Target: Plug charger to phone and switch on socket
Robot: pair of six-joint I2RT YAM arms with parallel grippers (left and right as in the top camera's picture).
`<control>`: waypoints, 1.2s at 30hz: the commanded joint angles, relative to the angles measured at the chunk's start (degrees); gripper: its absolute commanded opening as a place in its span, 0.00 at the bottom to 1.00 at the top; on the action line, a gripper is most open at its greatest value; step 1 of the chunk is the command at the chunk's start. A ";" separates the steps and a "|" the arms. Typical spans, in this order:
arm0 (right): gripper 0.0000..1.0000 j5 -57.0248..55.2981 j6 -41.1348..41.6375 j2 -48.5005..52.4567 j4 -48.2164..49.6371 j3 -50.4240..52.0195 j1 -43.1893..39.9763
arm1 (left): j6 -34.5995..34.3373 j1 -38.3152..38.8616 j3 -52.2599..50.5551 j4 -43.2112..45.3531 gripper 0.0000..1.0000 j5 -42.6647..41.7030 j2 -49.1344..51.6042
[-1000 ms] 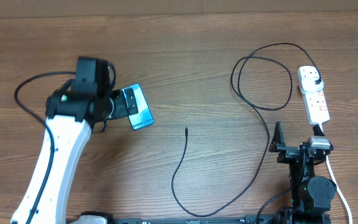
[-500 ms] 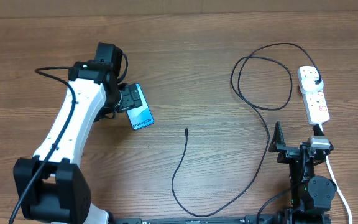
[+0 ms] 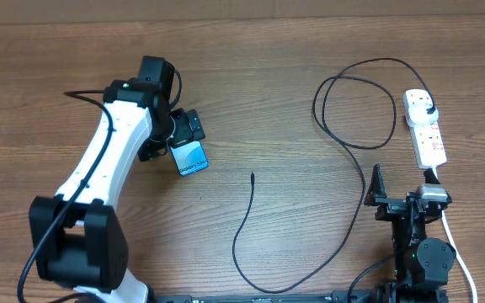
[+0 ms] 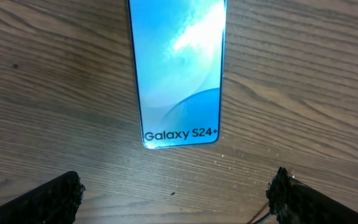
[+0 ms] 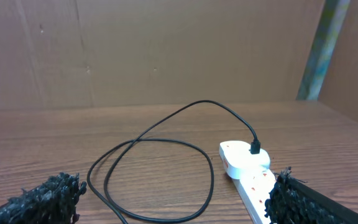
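Compared with a second ago, my left arm has swung round: it was held higher on the left side with its head beside the phone (image 3: 193, 158), and now it has come down and a little to the right, with the left gripper (image 4: 176, 199) hanging over the phone's far end and hiding more of the blue screen from the overhead camera. The phone itself has not shifted; it lies flat on the table (image 3: 268, 84), left of centre, with its printed end towards the middle. Nothing has changed on the right side either. The right gripper (image 5: 176, 202) sits in the same spot near the table's front edge, just short of the socket (image 3: 426, 130). The charger (image 3: 314, 105) keeps the same loop, and its connector tip (image 3: 253, 176) lies loose on the wood, well apart from the phone. Its black plug (image 3: 429, 104) is seated in the far end of the socket. In the left wrist view the fingers (image 4: 51, 199) stand spread as wide as they go, one at each lower corner of the picture. The phone's printed end lies between them and a little ahead, untouched. How high the fingers hang above the wood I cannot tell. The right gripper's fingers are just as far apart, with nothing between them and touching nothing.
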State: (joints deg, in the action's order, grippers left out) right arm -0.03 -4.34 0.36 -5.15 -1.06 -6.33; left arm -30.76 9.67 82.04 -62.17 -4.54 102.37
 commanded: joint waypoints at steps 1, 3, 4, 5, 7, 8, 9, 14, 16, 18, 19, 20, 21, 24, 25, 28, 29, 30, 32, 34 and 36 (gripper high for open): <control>1.00 -0.33 -0.22 -0.13 0.33 0.61 0.22 | -1.53 0.22 3.30 -0.92 1.00 -0.22 4.22; 1.00 -0.33 -0.22 -0.13 0.33 0.61 0.22 | -1.16 0.52 5.44 -1.73 1.00 1.55 7.06; 1.00 -0.33 -0.22 -0.13 0.33 0.61 0.22 | -1.18 0.61 6.01 -1.86 1.00 2.16 7.76; 1.00 -0.33 -0.24 -0.13 0.33 0.61 0.22 | -1.18 0.68 6.80 -1.92 1.00 2.93 8.63; 1.00 -0.33 -0.24 -0.13 0.33 0.61 0.22 | -1.22 0.76 7.82 -1.88 1.00 3.87 9.73; 1.00 -0.33 -0.24 -0.13 0.33 0.61 0.22 | -1.55 0.76 7.98 -1.62 1.00 3.89 9.86; 1.00 -0.33 -0.24 -0.13 0.33 0.61 0.22 | -2.08 0.76 7.98 -1.18 1.00 3.89 9.97; 1.00 -0.33 -0.22 -0.13 0.33 0.61 0.22 | -2.27 0.83 7.96 -0.13 1.00 5.42 10.49; 1.00 -0.33 -0.22 -0.13 0.33 0.61 0.22 | -2.25 0.83 7.96 0.02 1.00 6.27 11.10; 1.00 -0.33 -0.22 -0.13 0.33 0.61 0.22 | -2.25 0.83 7.96 0.13 1.00 6.45 11.87; 1.00 -0.33 -0.22 -0.13 0.33 0.61 0.22 | -2.25 0.83 7.96 0.37 1.00 6.43 12.48; 1.00 -0.33 -0.22 -0.13 0.33 0.61 0.22 | -2.25 0.85 7.96 0.57 1.00 6.25 12.90; 1.00 -0.33 -0.24 -0.13 0.33 0.61 0.22 | -2.25 0.85 7.96 0.94 1.00 6.03 13.62; 1.00 -0.33 -0.24 -0.13 0.33 0.61 0.22 | -2.25 0.85 7.96 1.44 1.00 4.98 15.41; 1.00 -0.33 -0.24 -0.13 0.33 0.61 0.22 | -2.25 0.85 7.96 1.44 1.00 4.90 15.87; 1.00 -0.33 -0.22 -0.13 0.33 0.61 0.22 | -2.25 0.85 7.96 1.57 1.00 4.92 17.11; 1.00 -0.35 -0.24 -0.13 0.33 0.61 0.22 | -2.29 0.85 7.96 1.66 1.00 4.87 17.38; 1.00 -0.33 -0.22 -0.13 0.33 0.61 0.22 | -2.27 0.85 7.96 1.81 1.00 4.59 17.68; 1.00 -0.33 -0.22 -0.13 0.33 0.61 0.22 | -2.25 0.85 7.96 2.16 1.00 3.58 18.29; 1.00 -0.33 -0.24 -0.13 0.31 0.61 0.22 | -2.25 0.85 7.96 2.38 1.00 3.43 18.86; 1.00 -0.33 -0.24 -0.13 0.33 0.61 0.22 | -2.25 0.85 7.96 2.64 1.00 3.43 19.17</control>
State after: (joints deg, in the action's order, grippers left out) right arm -0.01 -4.36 0.38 -5.15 -1.06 -6.33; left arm -31.66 10.15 88.66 -59.88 -0.43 120.09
